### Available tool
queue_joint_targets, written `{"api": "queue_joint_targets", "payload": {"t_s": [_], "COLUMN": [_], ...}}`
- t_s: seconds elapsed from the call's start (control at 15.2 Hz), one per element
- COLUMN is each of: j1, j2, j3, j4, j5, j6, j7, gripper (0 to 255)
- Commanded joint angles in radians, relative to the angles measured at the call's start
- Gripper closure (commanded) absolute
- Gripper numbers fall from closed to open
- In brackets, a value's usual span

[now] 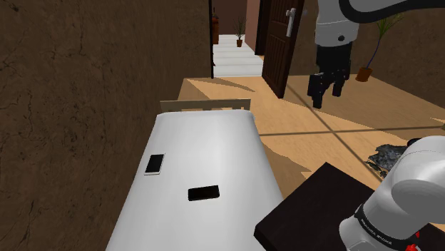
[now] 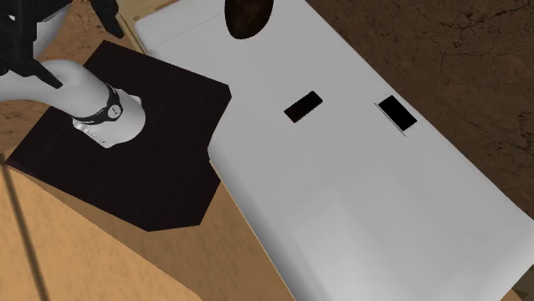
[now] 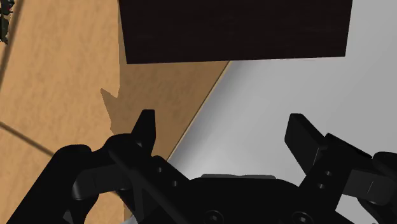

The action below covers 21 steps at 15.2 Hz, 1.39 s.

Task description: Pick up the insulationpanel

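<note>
Pincer (image 1: pixel 326 98): black, two fingers (image 3: pixel 145 127) spread wide, nothing between them. Hangs high in front of the stand, about over the table's stand-side edge. Looks down past the stand's dark top toward the table's stand-side long edge.

Insulation panel (image 1: pixel 203 193): taken to be the thin black slab. Lies flat on the white table, nearer the stand-side edge than the wall-side one. Untouched.

Companion item: flat black-faced rectangle (image 1: pixel 154 164) with a thin white rim, just inside the wall-side edge, apart from the panel.

Step in hand: approach, judged hardly begun.

Next move: calls for a long travel out over the table and a stop directly above the slab. Requires jaws open and turned to straddle its narrower width, then a descent almost to the tabletop. Thin profile probably leaves little edge to grip.
</note>
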Motion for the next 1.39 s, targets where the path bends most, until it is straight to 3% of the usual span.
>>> {"api": "queue_joint_targets", "payload": {"t_s": [0.0, 0.66, 1.32], "j1": [0.0, 0.076, 0.147], "j2": [0.0, 0.229, 0.557], "j3": [0.0, -0.005, 0.017], "j4": [0.0, -0.113, -0.096], "j5": [0.0, 0.018, 0.039], "j6": [0.0, 0.38, 0.729], "j7": [0.0, -0.118, -0.235], "gripper": [0, 0, 0]}}
